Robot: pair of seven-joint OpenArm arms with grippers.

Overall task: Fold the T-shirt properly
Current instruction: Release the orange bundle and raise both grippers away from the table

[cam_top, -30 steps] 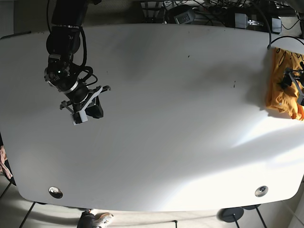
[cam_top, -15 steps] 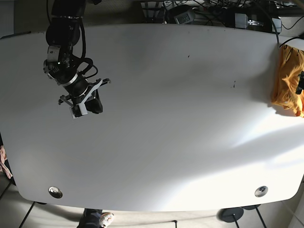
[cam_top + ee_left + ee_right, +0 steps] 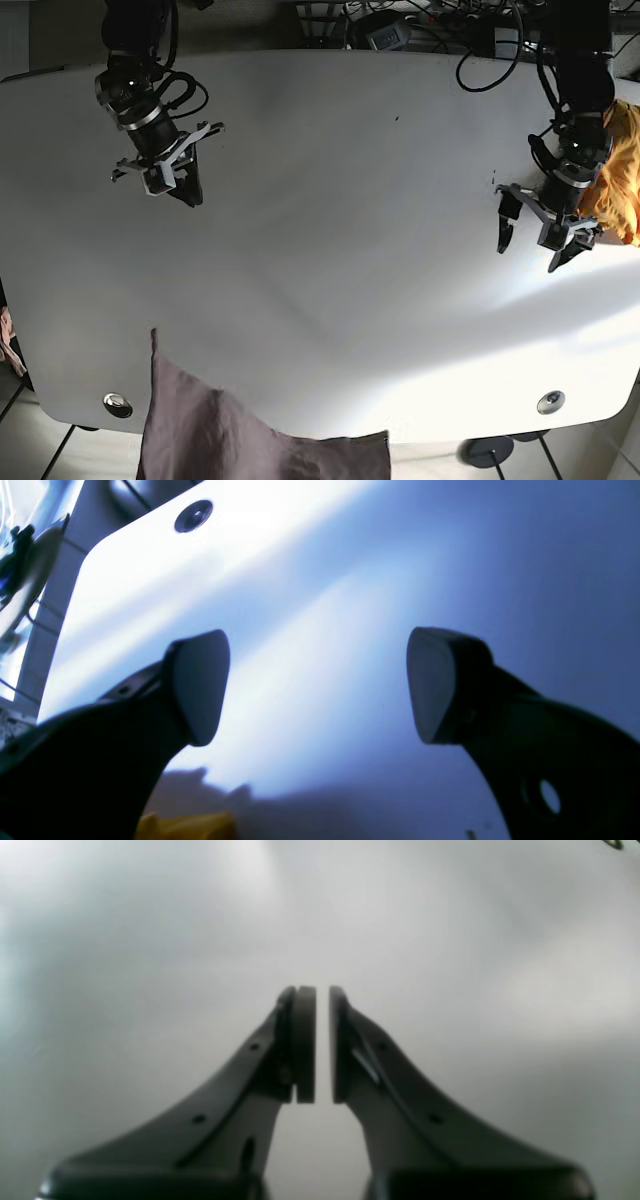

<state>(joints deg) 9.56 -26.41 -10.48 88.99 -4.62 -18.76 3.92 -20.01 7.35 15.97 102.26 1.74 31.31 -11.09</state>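
Note:
A dusky mauve cloth [image 3: 225, 435], apparently a T-shirt, lies rumpled over the table's front edge at the lower left, partly cut off by the frame. An orange garment [image 3: 622, 170] is bunched at the table's right edge; a scrap of the orange garment [image 3: 187, 826] shows under the left wrist camera. My left gripper [image 3: 537, 243] hovers just left of the orange garment, open and empty, with its pads [image 3: 200, 685] wide apart. My right gripper [image 3: 186, 190] is at the far left of the table, shut on nothing, its pads [image 3: 305, 1045] almost touching.
The white table [image 3: 330, 250] has round metal grommets near its front corners [image 3: 117, 404] [image 3: 549, 402]. Cables and power bricks [image 3: 440, 35] crowd the back edge. A dark speck [image 3: 492, 178] marks the tabletop near the left gripper.
The mauve cloth has appeared at the front edge. My left arm has come into view beside the orange garment, open. My right arm has moved back toward the far left.

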